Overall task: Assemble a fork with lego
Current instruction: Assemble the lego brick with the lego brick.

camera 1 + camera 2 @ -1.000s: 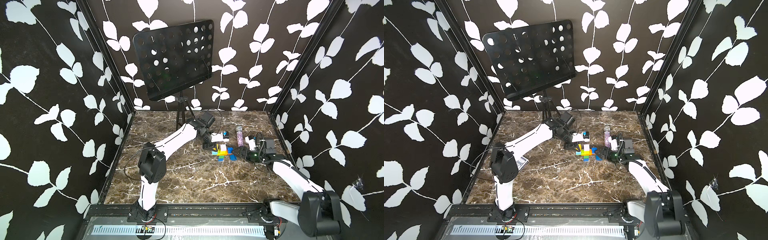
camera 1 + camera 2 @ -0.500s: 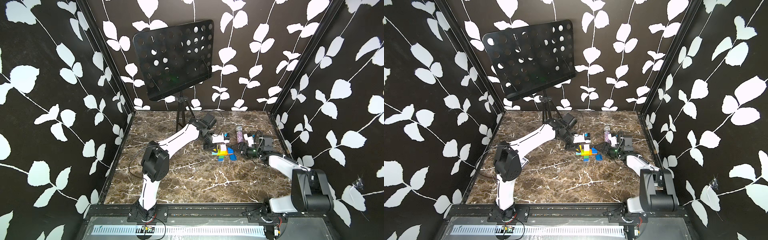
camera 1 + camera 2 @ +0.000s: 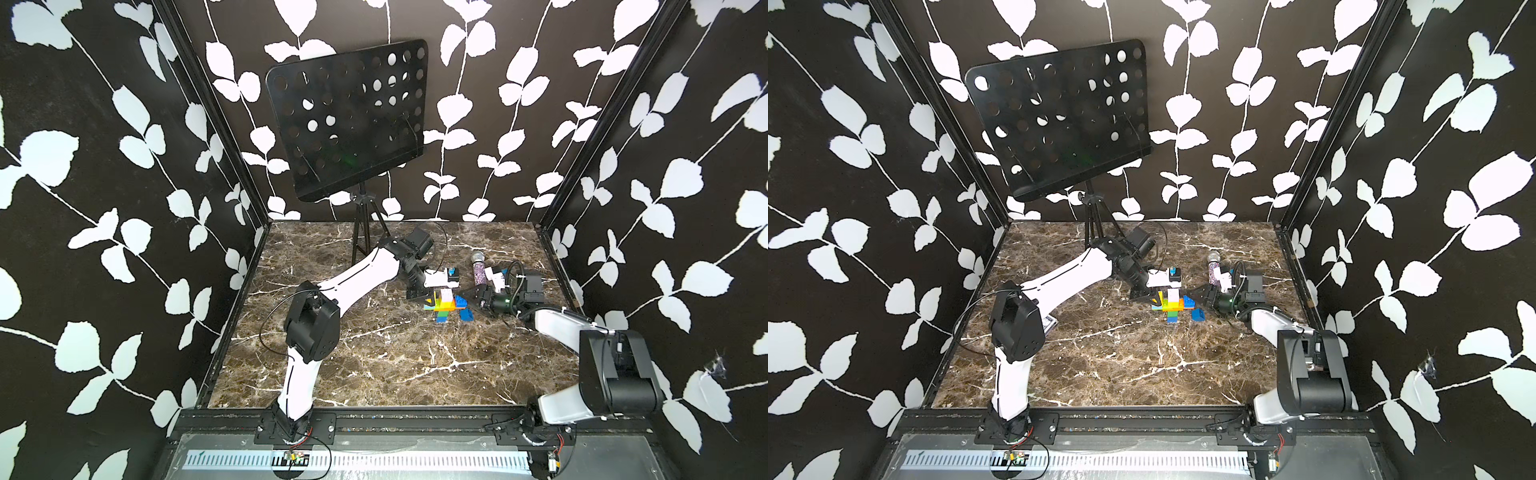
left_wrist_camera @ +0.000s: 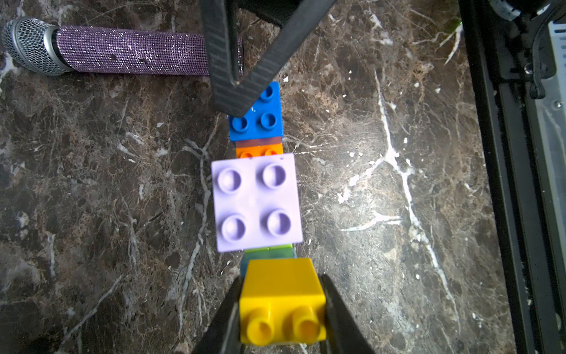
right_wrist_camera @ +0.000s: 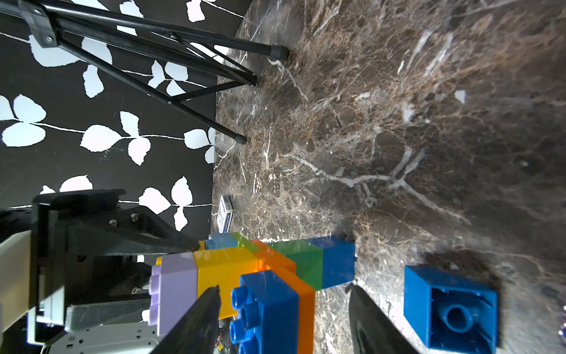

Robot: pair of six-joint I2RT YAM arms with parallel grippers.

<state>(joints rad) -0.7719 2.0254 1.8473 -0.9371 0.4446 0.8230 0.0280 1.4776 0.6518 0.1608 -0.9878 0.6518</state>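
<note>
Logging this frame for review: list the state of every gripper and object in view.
left gripper: shut on the fork at its yellow end.
right gripper: open, straddling the fork.
fork: held upright by the left gripper.
loose blue brick: detached, hollow side showing.
microphone: lying down.
music stand: standing.

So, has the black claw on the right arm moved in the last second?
Yes. The right gripper has slid towards the multicoloured brick fork, drawing nearer the glittery purple microphone, which lies unmoved.
</note>
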